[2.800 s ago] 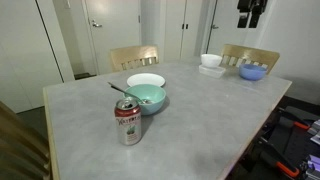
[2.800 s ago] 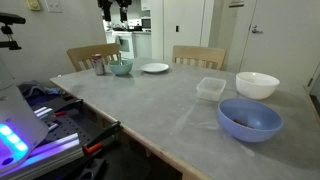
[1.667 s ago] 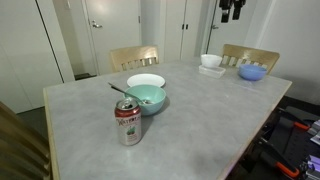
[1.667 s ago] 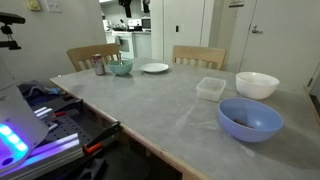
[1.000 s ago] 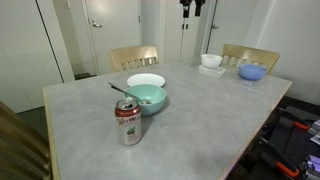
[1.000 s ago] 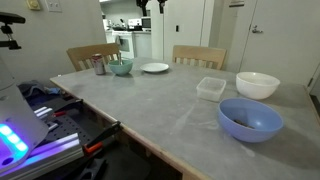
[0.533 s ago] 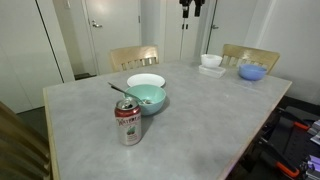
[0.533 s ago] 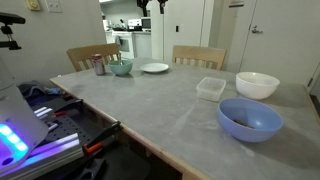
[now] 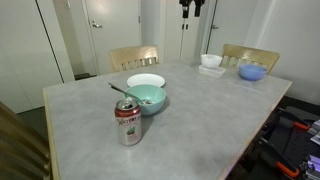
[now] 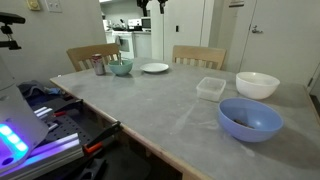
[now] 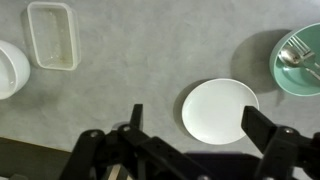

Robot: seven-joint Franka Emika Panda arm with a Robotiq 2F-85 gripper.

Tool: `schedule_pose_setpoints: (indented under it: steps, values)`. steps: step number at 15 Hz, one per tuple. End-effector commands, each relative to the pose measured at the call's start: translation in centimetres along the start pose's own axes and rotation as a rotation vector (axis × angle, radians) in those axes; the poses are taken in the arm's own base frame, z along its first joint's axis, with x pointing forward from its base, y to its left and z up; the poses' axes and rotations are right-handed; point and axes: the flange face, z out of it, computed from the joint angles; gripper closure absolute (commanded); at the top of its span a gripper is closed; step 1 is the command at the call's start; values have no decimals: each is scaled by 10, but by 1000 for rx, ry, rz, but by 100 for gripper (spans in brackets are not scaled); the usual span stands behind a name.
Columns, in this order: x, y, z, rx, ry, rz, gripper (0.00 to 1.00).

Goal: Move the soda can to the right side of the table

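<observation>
The soda can (image 9: 128, 122) stands upright near the front of the grey table (image 9: 200, 120), just in front of a teal bowl (image 9: 150, 98) with a utensil handle (image 9: 118, 88) sticking out. A white plate (image 9: 146, 80) lies right behind the bowl. At the far corner sit a white bowl (image 9: 211, 60) and a blue bowl (image 9: 253, 72), with two wooden chairs (image 9: 133, 56) beyond the table. The gripper (image 9: 192, 11) hangs high above the far edge — well apart from the can.

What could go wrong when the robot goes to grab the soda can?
1. The soda can stands close beside the teal bowl, which has a spoon sticking out. The open gripper, high above the table, might bump them on the way down.
2. The can is tall and narrow, so an off-centre nudge could tip it over.
</observation>
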Motion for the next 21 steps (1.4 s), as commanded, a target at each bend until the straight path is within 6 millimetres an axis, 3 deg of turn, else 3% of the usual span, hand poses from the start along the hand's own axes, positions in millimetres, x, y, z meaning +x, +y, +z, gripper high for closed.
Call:
schedule_pose_setpoints:
  steps: [1,10,12,18,21]
  values:
    - [1,-16,7,-31,-43,-25,0]
    - [-32,-148,63,-59,-161,-52,0]
    - [-36,-165,68,-25,-129,-16,0]
    - [-32,-169,66,-25,-109,-50,0]
    - [-33,-202,75,2,-87,-79,0]
